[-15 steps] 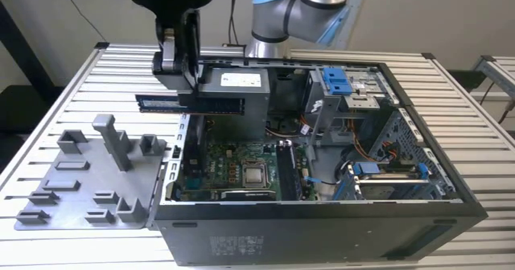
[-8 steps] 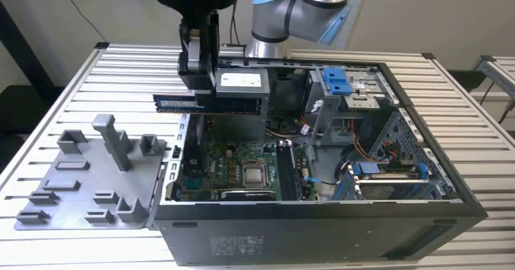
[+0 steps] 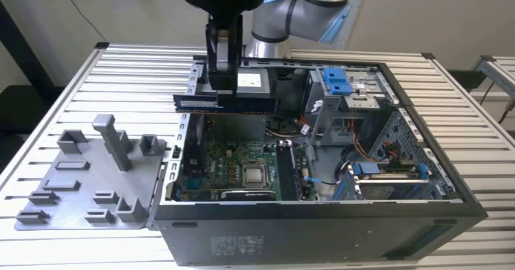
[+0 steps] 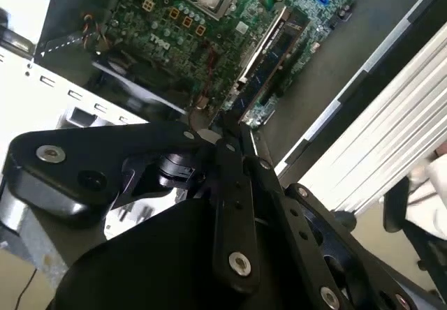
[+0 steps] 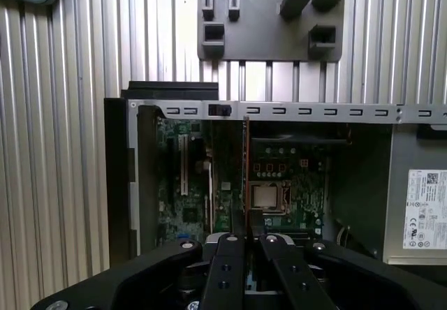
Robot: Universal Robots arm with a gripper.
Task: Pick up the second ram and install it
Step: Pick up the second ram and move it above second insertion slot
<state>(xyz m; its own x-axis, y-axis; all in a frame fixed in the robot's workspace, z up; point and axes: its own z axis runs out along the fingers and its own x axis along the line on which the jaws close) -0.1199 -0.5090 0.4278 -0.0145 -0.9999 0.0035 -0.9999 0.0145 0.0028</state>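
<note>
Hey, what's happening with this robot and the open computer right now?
The arm's gripper is shut on the second ram, a thin blue stick held level above the open computer case. It hangs over the motherboard, not yet seated in a slot. The grey parts holder sits beside the case, on the exterior view's left.

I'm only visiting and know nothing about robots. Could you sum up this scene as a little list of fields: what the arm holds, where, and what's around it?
Gripper: shut on the second ram
Stick's pose: level, held in the air
Under it: open computer case, motherboard and processor showing
Installed: not yet, stick is clear of the board
Beside the case: grey holder tray, on the exterior view's left
Surface: slatted metal table
</note>
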